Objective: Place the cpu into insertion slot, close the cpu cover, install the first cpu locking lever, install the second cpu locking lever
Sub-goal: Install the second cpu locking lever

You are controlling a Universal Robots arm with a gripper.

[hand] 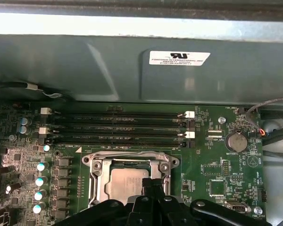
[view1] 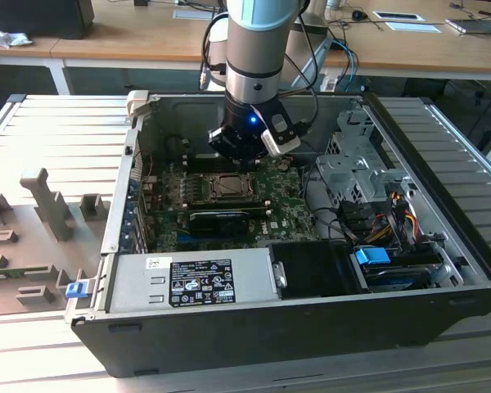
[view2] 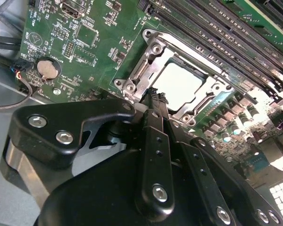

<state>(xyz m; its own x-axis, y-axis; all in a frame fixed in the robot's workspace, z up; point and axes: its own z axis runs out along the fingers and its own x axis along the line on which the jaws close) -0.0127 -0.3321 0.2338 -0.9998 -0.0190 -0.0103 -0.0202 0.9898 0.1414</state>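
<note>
Only exterior: claw (view1: 244, 157) above cpu (view1: 227, 187)

A white label (hand: 179, 58) with black print sits on the grey chassis wall (hand: 108, 70) above the motherboard (hand: 212, 165); its lettering is not legible. A black-and-white label (view1: 200, 281) covers the power supply (view1: 188, 278) in the exterior view; its print cannot be read. White silkscreen markings on the motherboard are too fine to read.

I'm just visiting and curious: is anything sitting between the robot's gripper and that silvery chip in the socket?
Nothing visible. The gripper hangs right at the edge of the cpu, which already lies in the insertion slot with the cpu cover framing it.
</note>
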